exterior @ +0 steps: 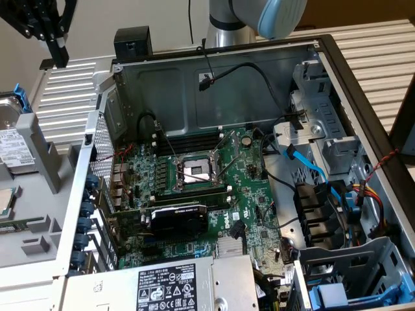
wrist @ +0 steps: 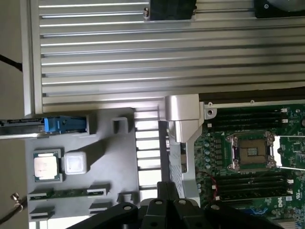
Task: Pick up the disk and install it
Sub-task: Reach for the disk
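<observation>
Exterior view: gripper (exterior: 58, 58) shut, empty, clear of disk (exterior: 8, 142) upright in grey rack (exterior: 39, 149); approach wants it opened, squared across blue rails (exterior: 19, 97).

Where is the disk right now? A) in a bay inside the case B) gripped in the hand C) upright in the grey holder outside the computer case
C: the disk stands in the grey holder beside the case, apart from the empty hand.
</observation>
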`<control>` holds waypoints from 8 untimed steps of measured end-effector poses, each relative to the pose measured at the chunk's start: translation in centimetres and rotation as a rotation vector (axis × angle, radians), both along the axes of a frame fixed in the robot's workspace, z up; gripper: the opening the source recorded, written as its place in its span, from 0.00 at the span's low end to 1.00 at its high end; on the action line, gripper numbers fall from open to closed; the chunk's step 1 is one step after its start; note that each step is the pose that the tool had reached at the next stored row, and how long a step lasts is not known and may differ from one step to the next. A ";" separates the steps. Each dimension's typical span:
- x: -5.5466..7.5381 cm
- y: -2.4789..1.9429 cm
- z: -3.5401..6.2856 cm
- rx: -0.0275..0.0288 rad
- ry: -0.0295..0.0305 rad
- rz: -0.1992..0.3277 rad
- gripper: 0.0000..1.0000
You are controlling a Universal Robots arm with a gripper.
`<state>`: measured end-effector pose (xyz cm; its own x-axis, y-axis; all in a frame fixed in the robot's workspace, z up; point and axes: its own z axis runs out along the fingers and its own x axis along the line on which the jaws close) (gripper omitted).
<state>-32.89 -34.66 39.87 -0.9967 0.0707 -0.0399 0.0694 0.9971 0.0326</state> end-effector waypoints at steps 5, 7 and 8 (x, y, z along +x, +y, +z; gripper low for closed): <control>-1.6 0.63 0.00 0.0000 0.0023 0.000 0.11; -2.1 0.76 0.01 0.0001 0.0063 0.000 0.11; -2.4 0.80 0.01 0.0001 0.0090 0.000 0.11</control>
